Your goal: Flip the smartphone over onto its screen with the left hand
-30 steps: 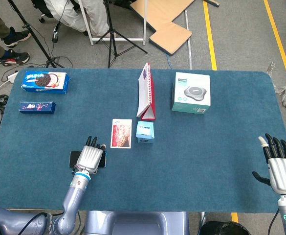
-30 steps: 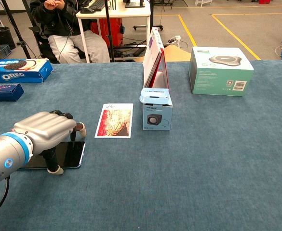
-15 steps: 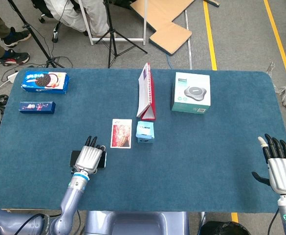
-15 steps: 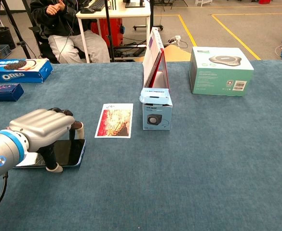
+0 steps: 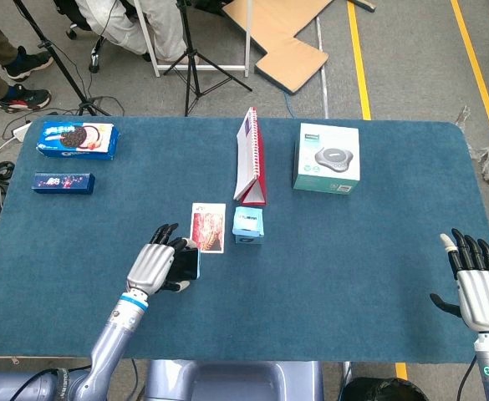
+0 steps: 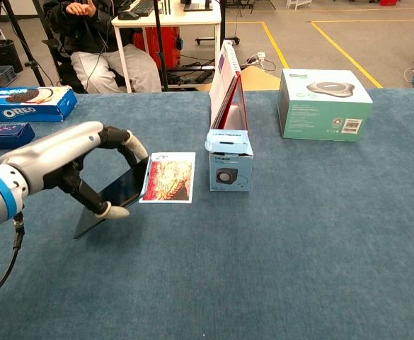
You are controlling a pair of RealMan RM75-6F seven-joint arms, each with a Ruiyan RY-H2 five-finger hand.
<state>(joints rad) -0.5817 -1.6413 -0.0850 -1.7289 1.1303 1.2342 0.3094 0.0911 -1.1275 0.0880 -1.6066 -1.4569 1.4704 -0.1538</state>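
The smartphone (image 6: 119, 193) is a dark slab with a blue edge, raised off the blue table (image 6: 299, 234) and steeply tilted, its dark glossy face turned up and toward the left. Its lower left corner is down at or just above the cloth. My left hand (image 6: 65, 164) grips it, fingers over the top edge and thumb under the face. In the head view the phone (image 5: 189, 262) is held on edge in the left hand (image 5: 155, 266). My right hand (image 5: 479, 282) hovers at the table's near right corner, fingers spread, holding nothing.
A photo card (image 6: 168, 177) lies just right of the phone, then a small blue box (image 6: 231, 163) and a standing red notebook (image 6: 228, 88). A green-white box (image 6: 323, 104) sits far right. An Oreo box (image 6: 24, 103) and a dark blue box (image 6: 1, 134) are far left.
My left hand has lifted the phone from lying flat on the table, carried it to the right toward the photo card and tipped it up on edge. The right hand stayed put.
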